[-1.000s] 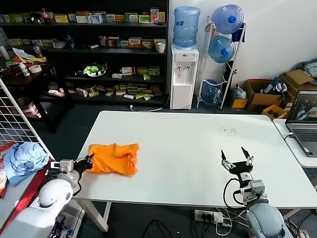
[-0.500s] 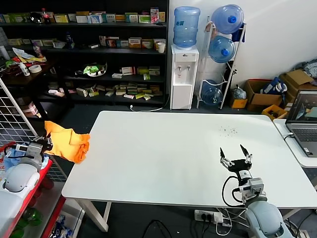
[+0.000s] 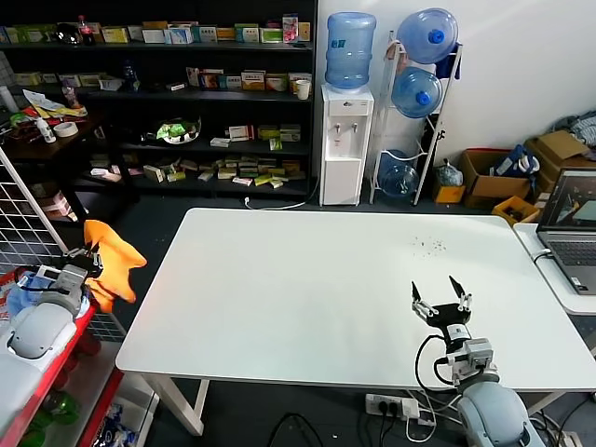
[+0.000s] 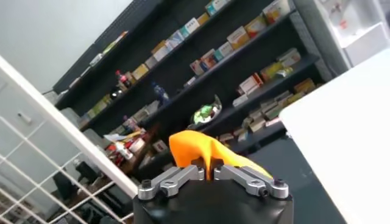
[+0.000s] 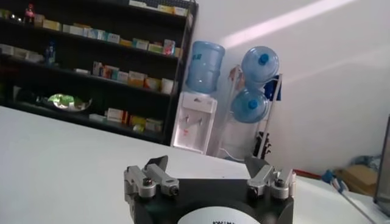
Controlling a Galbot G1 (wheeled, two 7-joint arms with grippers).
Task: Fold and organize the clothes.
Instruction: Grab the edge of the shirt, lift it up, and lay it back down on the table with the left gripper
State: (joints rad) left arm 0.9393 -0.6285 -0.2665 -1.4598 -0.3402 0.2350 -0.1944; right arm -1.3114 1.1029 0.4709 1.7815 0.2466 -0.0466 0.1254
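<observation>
The orange T-shirt [image 3: 111, 261] hangs bunched in the air off the white table's [image 3: 335, 298] left edge, over the gap between the red cart and the table. My left gripper [image 3: 87, 256] is shut on it; in the left wrist view the fabric [image 4: 201, 148] rises from between the closed fingertips of that gripper [image 4: 207, 168]. No lettering shows. My right gripper [image 3: 441, 298] is open and empty above the table's front right part; the right wrist view shows this gripper [image 5: 207, 170] with its fingers wide apart.
A light blue cloth bundle [image 3: 20, 296] lies on the red cart [image 3: 56, 358] under my left arm, beside a white wire rack [image 3: 37, 223]. A laptop [image 3: 573, 228] stands on a side table at right. Dark shelves and a water dispenser [image 3: 345, 140] stand behind.
My left gripper has carried the T-shirt off the table's front left part, leftward to above the gap between the cart and the table, and it now hangs higher and narrower. The right gripper has barely moved.
</observation>
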